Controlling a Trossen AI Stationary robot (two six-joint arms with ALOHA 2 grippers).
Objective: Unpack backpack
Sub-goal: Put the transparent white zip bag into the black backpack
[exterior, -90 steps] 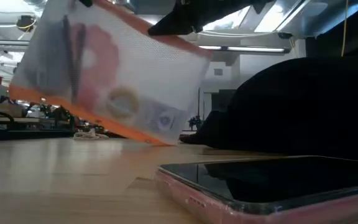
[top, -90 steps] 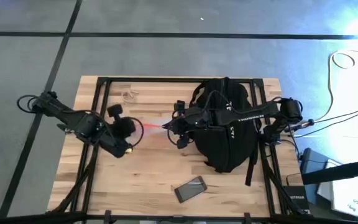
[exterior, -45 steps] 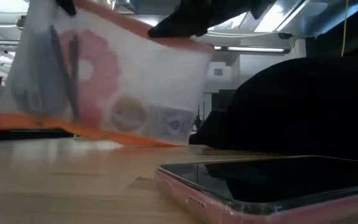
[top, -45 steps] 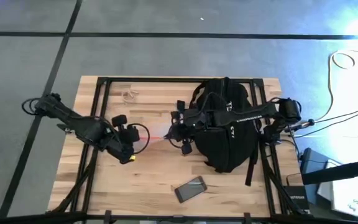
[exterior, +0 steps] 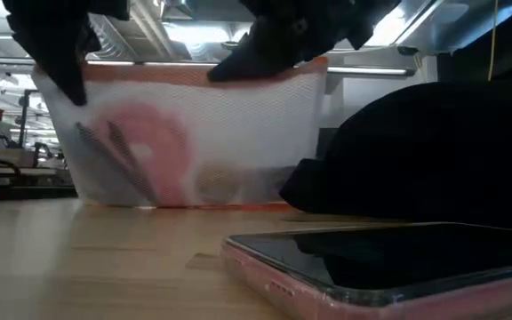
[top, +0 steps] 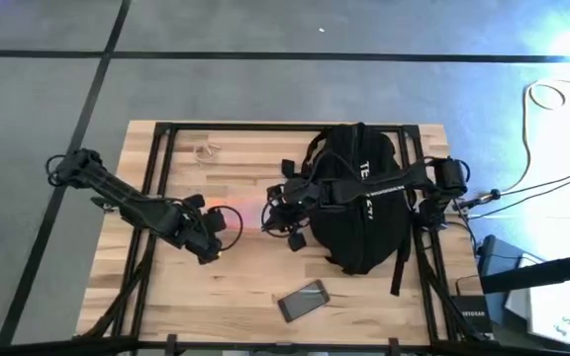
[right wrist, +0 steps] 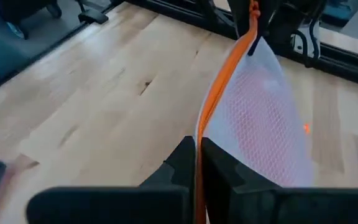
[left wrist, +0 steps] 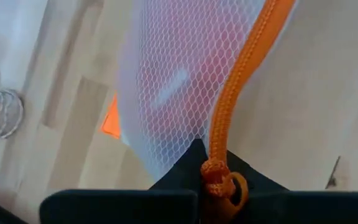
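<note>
wooden table [top: 245, 267] | backpack [top: 359, 213] | phone [top: 303, 300] | cord coil [top: 206, 151]

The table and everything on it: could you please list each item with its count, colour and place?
backpack: one, black with white lettering, on the table's right half.
mesh pouch: one, white mesh with orange zipper edge, held up between both arms left of the backpack, lower edge at the tabletop.
phone: one, dark screen with pink case, near the front edge.
coiled cord: one, pale, far-left part of the table.
table: one, light wood with black frame.
left end effector: shut on the pouch's zipper end.
right end effector: shut on the pouch's orange edge.
</note>
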